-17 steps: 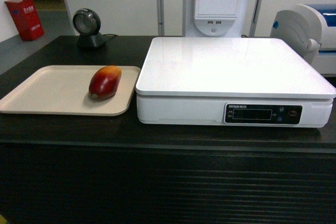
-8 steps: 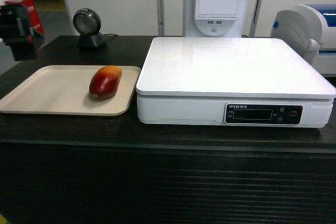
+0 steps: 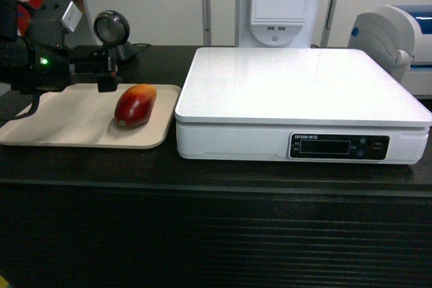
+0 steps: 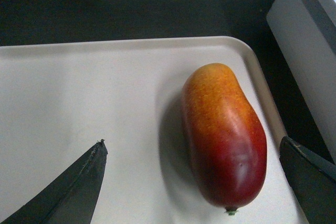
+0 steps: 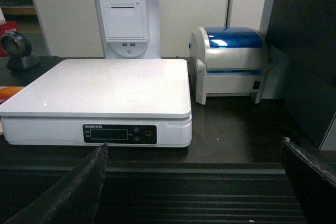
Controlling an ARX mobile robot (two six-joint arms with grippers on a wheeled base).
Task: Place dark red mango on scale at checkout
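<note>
Black and bulky, the left arm reached in from the left edge of the head view, its wrist housing showing a small green light, with the left gripper [image 3: 106, 75] pointing right over the far part of a beige tray [image 3: 54, 123]. Its dark fingers [image 4: 73, 187] stood wide apart in the left wrist view, one at the lower left over the tray and one at the lower right edge, with nothing held between them. The gripper hung above and to the left of the dark red mango [image 3: 135, 105], not touching it.

That mango lay on its side in the right part of the tray, close to the tray's right rim, its orange-yellow end pointing far and its dark red stem end pointing near. The tray sat on the left part of the black checkout [image 3: 216, 173] counter, just beside the scale [image 3: 297, 99].

White and boxy, the scale stood to the right of the tray with its flat top plate bare and its dark display panel facing near.

From the right wrist view, the right gripper [image 5: 194, 182] hung near the front of the counter, its two dark fingers spread wide apart and holding nothing. A blue-topped printer [image 5: 231, 64] stood to the right of the scale, and a round black scanner [image 3: 113, 35] stood at the far left.
</note>
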